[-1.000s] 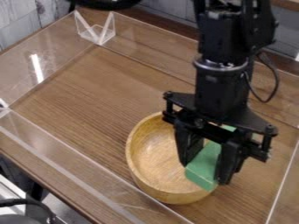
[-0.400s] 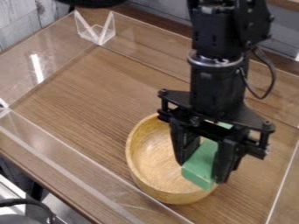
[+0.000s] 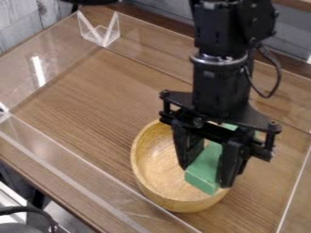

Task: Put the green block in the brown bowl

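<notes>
The green block (image 3: 206,170) hangs tilted between my black fingers, its lower end above the brown bowl (image 3: 155,157). My gripper (image 3: 209,168) is shut on the block and stands upright over the bowl's right half. The light-brown wooden bowl sits near the front of the wood-grain table. The black arm (image 3: 225,55) rises straight up from the gripper and hides part of the bowl's far right rim.
Clear acrylic walls (image 3: 49,55) fence the table on the left and front. A small clear stand (image 3: 100,29) sits at the back left. Cables trail behind the arm at the right (image 3: 277,77).
The arm and gripper have shifted slightly left with the green block held, staying over the bowl.
</notes>
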{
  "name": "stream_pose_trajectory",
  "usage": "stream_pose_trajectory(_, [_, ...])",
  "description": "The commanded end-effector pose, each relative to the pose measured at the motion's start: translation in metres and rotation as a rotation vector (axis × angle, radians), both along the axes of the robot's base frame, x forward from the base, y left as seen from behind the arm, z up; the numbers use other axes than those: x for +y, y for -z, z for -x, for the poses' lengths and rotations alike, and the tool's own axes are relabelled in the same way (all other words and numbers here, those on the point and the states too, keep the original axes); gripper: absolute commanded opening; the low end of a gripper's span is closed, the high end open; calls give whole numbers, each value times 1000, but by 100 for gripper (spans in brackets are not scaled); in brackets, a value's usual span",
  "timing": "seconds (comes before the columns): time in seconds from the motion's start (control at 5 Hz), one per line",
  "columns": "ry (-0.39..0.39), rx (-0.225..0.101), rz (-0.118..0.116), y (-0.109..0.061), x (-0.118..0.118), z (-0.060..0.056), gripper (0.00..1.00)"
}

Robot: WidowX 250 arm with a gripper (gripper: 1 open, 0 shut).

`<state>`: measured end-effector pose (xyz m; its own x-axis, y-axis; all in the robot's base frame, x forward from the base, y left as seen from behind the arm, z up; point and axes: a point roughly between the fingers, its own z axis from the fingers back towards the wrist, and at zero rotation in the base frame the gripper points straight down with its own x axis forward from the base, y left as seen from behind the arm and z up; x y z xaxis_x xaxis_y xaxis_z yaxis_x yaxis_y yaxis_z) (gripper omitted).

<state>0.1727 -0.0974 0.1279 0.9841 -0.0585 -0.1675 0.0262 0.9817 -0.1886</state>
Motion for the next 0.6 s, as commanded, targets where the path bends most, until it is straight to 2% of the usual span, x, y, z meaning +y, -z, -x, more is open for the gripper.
stream_pose_trajectory(0.0, [-15, -54, 23, -14, 2, -7, 0])
stream_pose_trajectory(0.4, [-39, -54, 27, -18, 4, -9, 0])
